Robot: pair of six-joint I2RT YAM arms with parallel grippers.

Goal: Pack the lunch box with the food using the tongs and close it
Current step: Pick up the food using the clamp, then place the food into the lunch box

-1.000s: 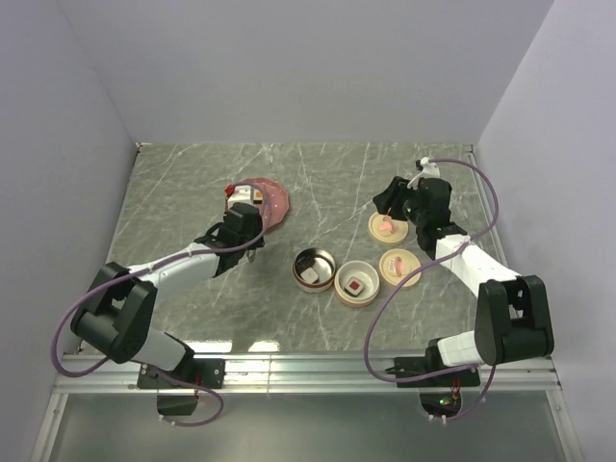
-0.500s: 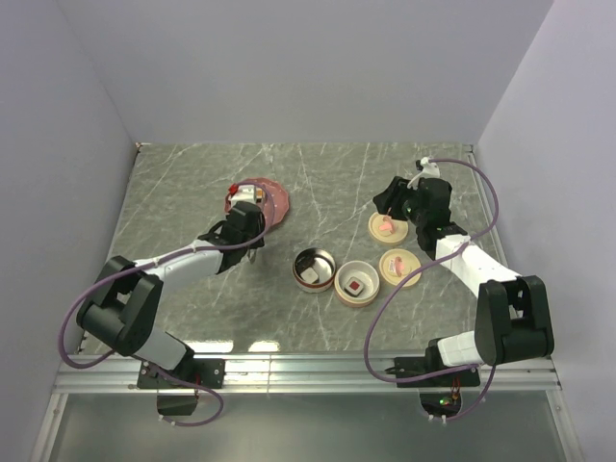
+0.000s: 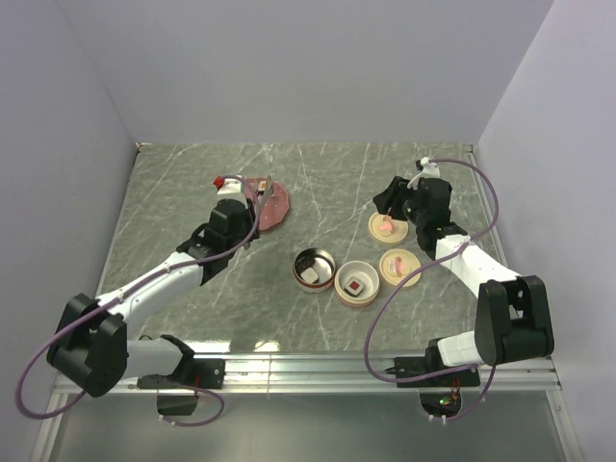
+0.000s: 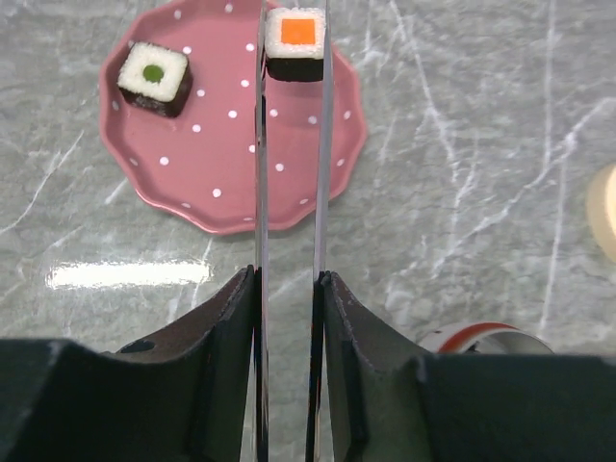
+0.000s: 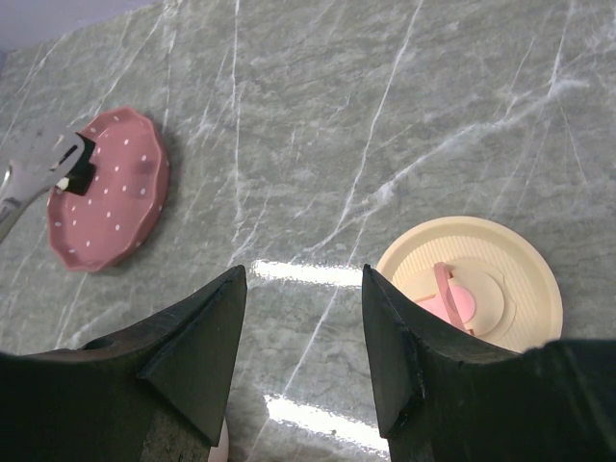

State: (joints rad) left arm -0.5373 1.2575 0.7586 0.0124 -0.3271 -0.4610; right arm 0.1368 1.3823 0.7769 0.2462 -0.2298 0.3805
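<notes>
My left gripper (image 4: pixel 289 279) is shut on the silver tongs (image 4: pixel 260 173), whose two slim arms run forward from between its fingers. The tong tips pinch an orange-topped, black-sided food block (image 4: pixel 295 43) at the far edge of the pink dotted plate (image 4: pixel 221 173). A green-centred block (image 4: pixel 154 77) sits on the plate's left side. From above, the left gripper (image 3: pixel 236 214) is beside the plate (image 3: pixel 273 206). The lunch box is two round tubs (image 3: pixel 314 269) (image 3: pixel 355 283), each with a block inside. My right gripper (image 5: pixel 303 289) is open and holds nothing.
Two cream lids with pink handles (image 3: pixel 387 226) (image 3: pixel 399 267) lie right of the tubs; one lid (image 5: pixel 472 279) sits just beside my right fingers. The plate (image 5: pixel 106 192) and the tong tips (image 5: pixel 34 168) show at the left of the right wrist view. Grey walls enclose the marble table.
My left arm has risen higher above the table. The tongs have closed on the orange-topped block. The right arm has not moved.
</notes>
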